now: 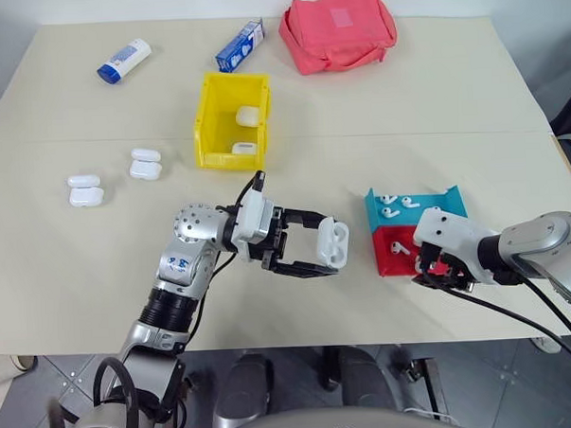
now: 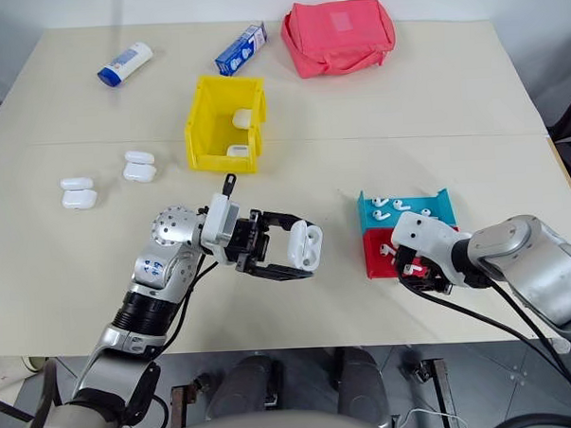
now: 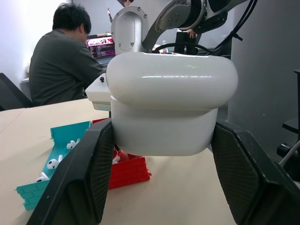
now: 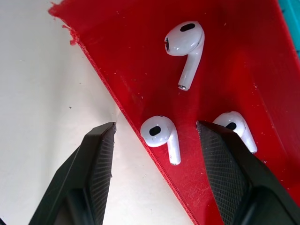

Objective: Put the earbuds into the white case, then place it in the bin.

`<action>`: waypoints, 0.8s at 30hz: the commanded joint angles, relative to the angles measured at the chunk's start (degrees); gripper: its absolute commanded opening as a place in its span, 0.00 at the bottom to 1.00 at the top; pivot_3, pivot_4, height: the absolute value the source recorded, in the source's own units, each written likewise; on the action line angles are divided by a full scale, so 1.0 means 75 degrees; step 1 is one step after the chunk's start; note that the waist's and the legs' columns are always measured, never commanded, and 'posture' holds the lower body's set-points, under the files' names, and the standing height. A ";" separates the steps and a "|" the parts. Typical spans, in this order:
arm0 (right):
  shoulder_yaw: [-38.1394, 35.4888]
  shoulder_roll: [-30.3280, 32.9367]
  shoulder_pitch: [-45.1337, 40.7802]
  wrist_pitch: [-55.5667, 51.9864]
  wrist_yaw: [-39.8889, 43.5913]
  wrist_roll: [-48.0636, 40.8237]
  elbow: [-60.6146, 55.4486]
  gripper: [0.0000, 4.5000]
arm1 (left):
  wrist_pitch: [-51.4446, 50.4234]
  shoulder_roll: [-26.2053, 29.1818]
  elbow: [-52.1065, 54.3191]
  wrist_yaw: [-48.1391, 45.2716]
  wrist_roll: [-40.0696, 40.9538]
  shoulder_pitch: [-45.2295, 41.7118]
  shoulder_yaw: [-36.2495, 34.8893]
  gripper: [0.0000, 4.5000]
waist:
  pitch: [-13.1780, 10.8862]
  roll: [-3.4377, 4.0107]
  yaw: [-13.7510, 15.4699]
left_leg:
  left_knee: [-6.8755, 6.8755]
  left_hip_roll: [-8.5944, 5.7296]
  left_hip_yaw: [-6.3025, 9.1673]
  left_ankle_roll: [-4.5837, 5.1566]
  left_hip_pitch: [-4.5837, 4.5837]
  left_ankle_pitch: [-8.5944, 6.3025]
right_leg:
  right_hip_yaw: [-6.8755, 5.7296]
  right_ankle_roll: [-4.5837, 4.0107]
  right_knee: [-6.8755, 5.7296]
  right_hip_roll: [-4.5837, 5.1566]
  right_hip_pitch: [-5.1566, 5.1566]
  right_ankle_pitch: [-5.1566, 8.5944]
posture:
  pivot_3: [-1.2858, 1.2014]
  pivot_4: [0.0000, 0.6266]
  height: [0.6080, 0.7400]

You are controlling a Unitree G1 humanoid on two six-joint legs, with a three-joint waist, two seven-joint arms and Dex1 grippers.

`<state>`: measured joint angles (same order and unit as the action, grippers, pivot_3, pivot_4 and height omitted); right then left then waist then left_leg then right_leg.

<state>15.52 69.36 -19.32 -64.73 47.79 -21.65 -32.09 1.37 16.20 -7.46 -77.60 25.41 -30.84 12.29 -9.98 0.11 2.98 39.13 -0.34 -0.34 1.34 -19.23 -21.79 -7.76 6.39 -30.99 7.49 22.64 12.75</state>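
Note:
My left gripper (image 1: 327,252) is shut on the white case (image 1: 332,242), held above the table's middle and pointing right. The case's (image 3: 171,108) lid looks open, and black fingers (image 3: 89,183) clamp its two sides. Over the red tray (image 1: 390,262), my right gripper (image 1: 438,272) points down and is open. In the right wrist view its fingers (image 4: 98,159) straddle one of the earbuds (image 4: 159,133) lying at the tray's edge, with two more earbuds (image 4: 185,40) close by. The yellow bin (image 1: 206,123) stands further back with two white cases inside.
A teal tray (image 1: 446,205) with more earbuds adjoins the red one. Spare white cases (image 1: 145,163) lie at the left. A white-and-blue tube (image 1: 124,60), a blue box (image 1: 240,45) and a pink pouch (image 1: 337,30) sit at the back. A seated person (image 3: 65,56) is beyond the table.

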 commanded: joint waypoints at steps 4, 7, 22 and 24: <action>-0.0054 0.0047 0.0098 0.0106 0.0182 0.0059 -0.0137 0.59 | 0.0028 -0.0001 0.0271 0.0064 -0.0007 0.0010 -0.0015 0.61 | 0.0000 0.0000 -0.0001 | 0.0000 0.0000 0.0000 0.0000 0.0000 0.0000 | 0.0000 0.0000 -0.0001 0.0000 0.0000 0.0000 | 0.52 0.24 1.00; -0.0057 0.0061 0.0144 0.0191 0.0239 0.0065 -0.0142 0.42 | 0.0034 -0.0003 0.0281 0.0078 -0.0015 0.0012 -0.0009 0.61 | 0.0000 0.0000 0.0001 | 0.0000 0.0000 0.0000 0.0000 0.0001 0.0000 | -0.0001 0.0000 -0.0002 0.0000 0.0000 0.0000 | 0.52 0.24 1.00; -0.1168 -0.0082 0.0279 -0.0013 0.0340 -0.0459 -0.0452 0.10 | 0.0095 -0.0005 0.0142 0.0094 -0.0016 -0.0091 -0.0103 0.61 | 0.0001 0.0001 0.0002 | 0.0001 -0.0001 -0.0001 0.0000 0.0001 0.0000 | -0.0001 0.0003 -0.0001 0.0000 -0.0003 -0.0002 | 0.52 0.24 1.00; -0.2058 -0.0244 0.0517 -0.0105 0.0524 -0.1025 -0.0851 0.10 | 0.0098 -0.0037 0.0023 0.0060 0.0030 -0.0160 -0.0145 0.61 | 0.0002 0.0003 0.0008 | 0.0001 0.0000 -0.0001 0.0000 0.0001 0.0000 | -0.0001 0.0004 -0.0001 0.0000 -0.0003 -0.0003 | 0.52 0.24 1.00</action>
<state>6.46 68.20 -16.04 -65.09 50.38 -25.72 -34.71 1.47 16.21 -7.72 -77.09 24.98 -31.07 12.06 -9.97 0.13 3.03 39.14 -0.34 -0.35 1.34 -19.23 -21.79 -7.76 6.43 -31.00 7.48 22.62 12.73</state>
